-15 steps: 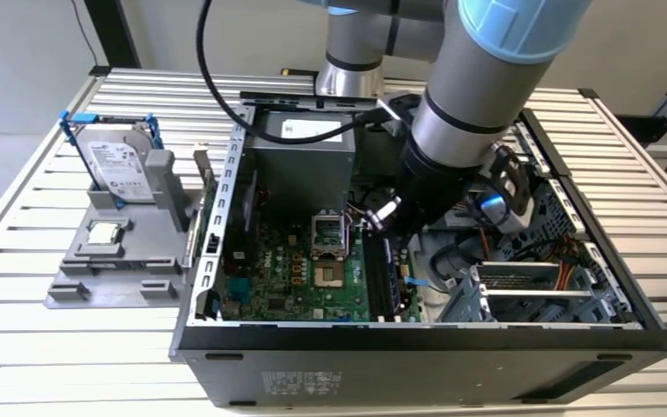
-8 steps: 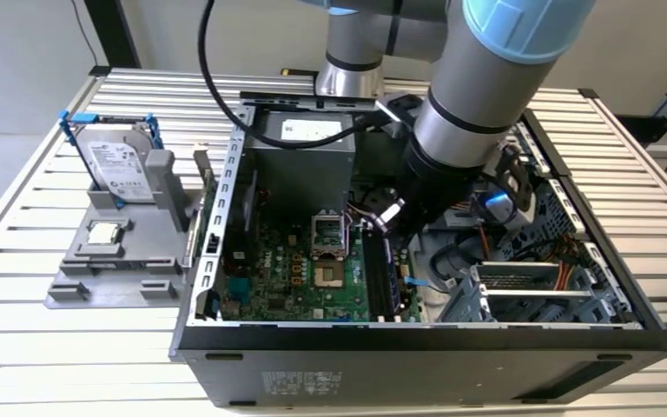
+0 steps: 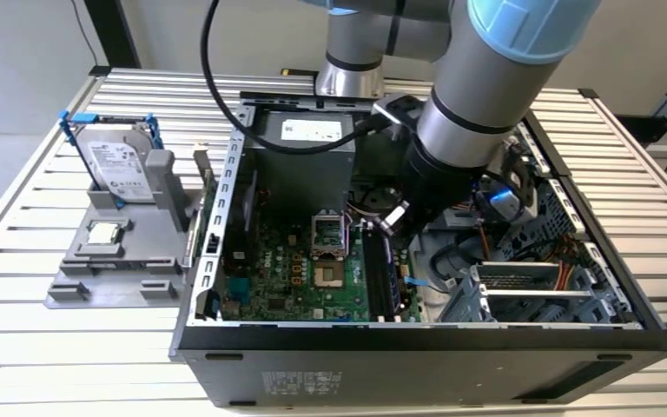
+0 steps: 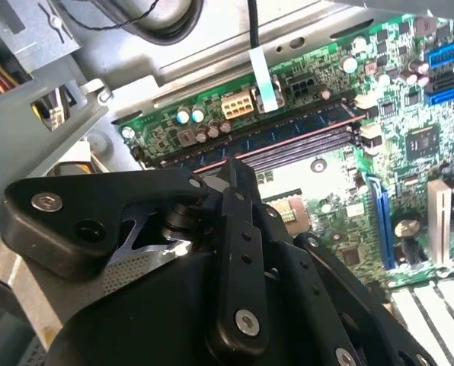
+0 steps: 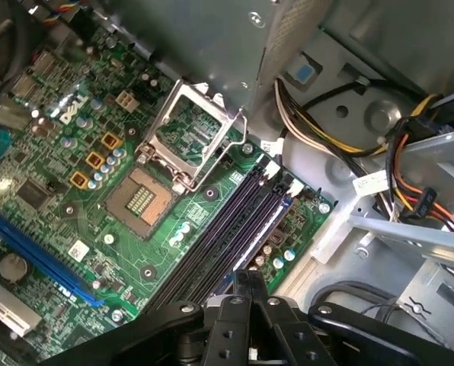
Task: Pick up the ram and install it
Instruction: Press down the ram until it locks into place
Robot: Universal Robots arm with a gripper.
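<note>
hovering our gripper (image 5: 250, 284) over the memory slots (image 5: 234, 221) inside the open pc case (image 3: 426, 334) | fingers pressed together, seemingly empty | ram (image 3: 394, 271) appears seated in a slot | we judge it light, stiff, fragile; hold by long edges

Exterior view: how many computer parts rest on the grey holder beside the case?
2. A hard drive stands upright at the holder's far end; a processor lies flat nearer the camera. Anything thin on the side by the case may be hidden.
</note>
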